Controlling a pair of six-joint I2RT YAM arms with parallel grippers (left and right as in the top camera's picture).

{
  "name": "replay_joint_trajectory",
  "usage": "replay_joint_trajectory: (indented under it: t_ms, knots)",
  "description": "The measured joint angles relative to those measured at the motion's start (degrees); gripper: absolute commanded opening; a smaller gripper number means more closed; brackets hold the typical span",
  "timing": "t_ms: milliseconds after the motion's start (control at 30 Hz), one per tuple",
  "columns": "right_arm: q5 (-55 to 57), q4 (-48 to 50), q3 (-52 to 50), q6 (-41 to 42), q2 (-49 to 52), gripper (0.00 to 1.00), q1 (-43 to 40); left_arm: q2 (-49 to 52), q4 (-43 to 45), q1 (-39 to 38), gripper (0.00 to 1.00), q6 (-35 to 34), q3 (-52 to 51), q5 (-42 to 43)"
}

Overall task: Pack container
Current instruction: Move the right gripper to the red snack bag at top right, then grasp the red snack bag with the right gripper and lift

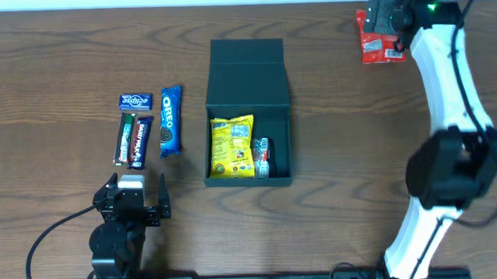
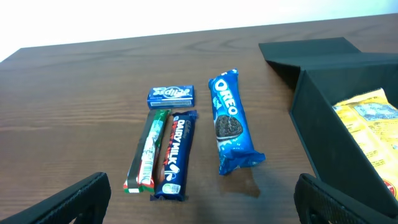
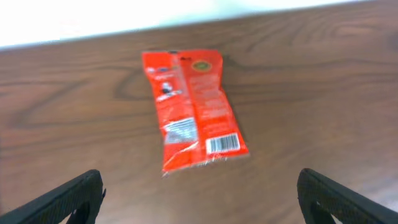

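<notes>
A: Left gripper point(image 1: 138, 190) is spread wide and empty, near the Oreo pack point(image 2: 229, 118). The container point(image 1: 250, 181) stands open mid-table, with a yellow bag point(image 1: 232, 146) inside.
B: Right gripper point(image 3: 199, 196), also released, hovers by the far red packet point(image 3: 189, 109). The packet lies flat, so the fingers might skid off or crumple it.

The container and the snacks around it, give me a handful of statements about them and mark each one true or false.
1. The container has its lid open. True.
2. A yellow packet lies inside the container. True.
3. The Oreo pack is packed in the container. False: it lies on the table outside it, next to the Dairy Milk bar.
4. The right gripper is shut on the red packet. False: its jaws stand open and the packet lies flat on the table, ungripped.
5. The left gripper is open and holds nothing. True.
</notes>
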Motion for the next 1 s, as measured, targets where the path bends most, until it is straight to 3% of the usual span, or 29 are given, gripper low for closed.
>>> replay_joint_trajectory:
  t_ms: [167, 367, 733, 1000]
  knots:
    - [-5.1, 1.8, 3.5, -1.4, 8.9, 0.99, -3.3, 0.0, 0.0, 0.0, 0.95, 0.0, 0.0, 0.0]
    - [-8.9, 1.0, 16.8, -3.2, 20.9, 0.99, -4.9, 0.0, 0.0, 0.0, 0.95, 0.0, 0.0, 0.0]
    - [-13.2, 3.3, 19.1, -3.9, 27.0, 0.99, -4.8, 0.0, 0.0, 0.0, 0.95, 0.0, 0.0, 0.0]
    - [-13.4, 3.4, 19.1, -5.0, 27.1, 0.57, -4.8, 0.0, 0.0, 0.0, 0.96, 0.0, 0.0, 0.0]
